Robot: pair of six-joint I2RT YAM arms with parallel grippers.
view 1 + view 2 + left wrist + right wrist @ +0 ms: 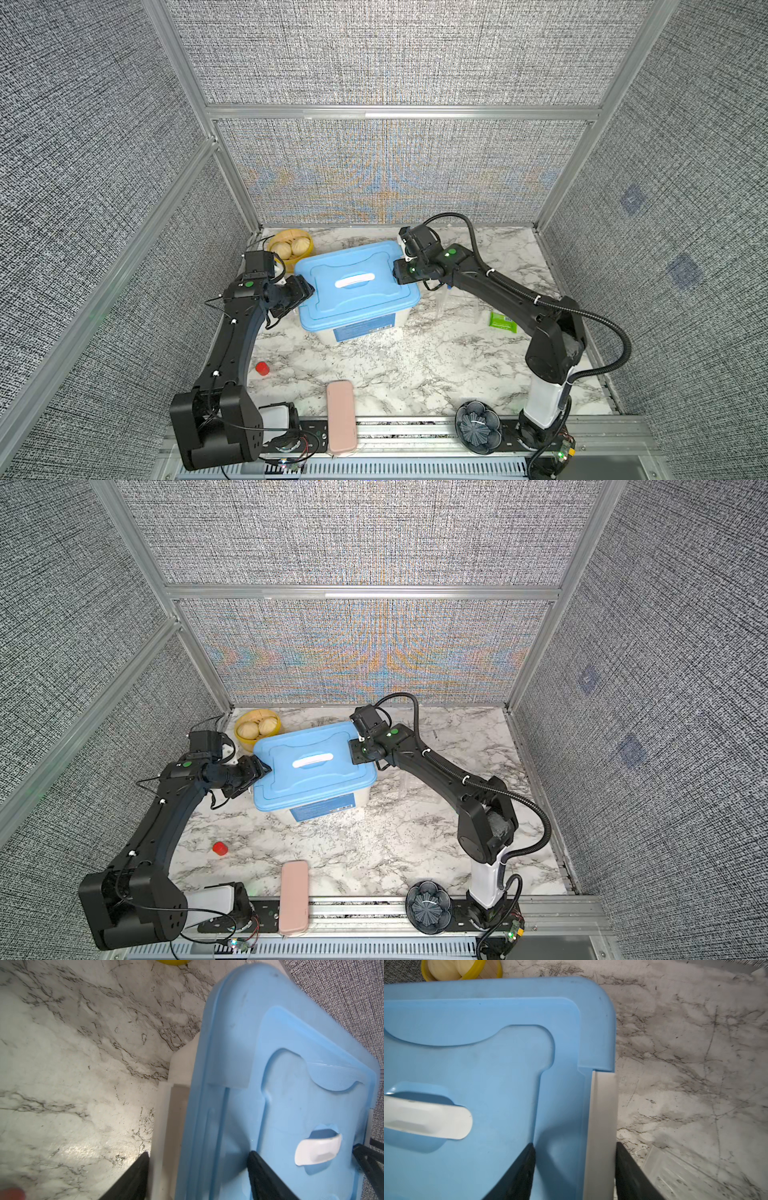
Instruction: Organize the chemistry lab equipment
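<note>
A white storage box with a light blue lid (374, 303) (316, 783) and a white handle stands shut in the middle of the marble table. My left gripper (309, 291) (198, 1152) is at its left end, open, one finger over the lid and the other outside the white wall (166, 1126). At the right end my right gripper (395, 270) (574, 1144) is open astride the lid's edge, its outer finger against the white latch (602, 1115). The clear tube rack (457, 307) (675, 1174) stands just right of the box, under my right arm.
A yellow steamer basket (291, 245) with buns sits behind the box's left corner. A red cap (262, 368) lies front left, a pink case (341, 415) and a dark flower-shaped dish (478, 426) at the front edge, a green packet (503, 322) at the right.
</note>
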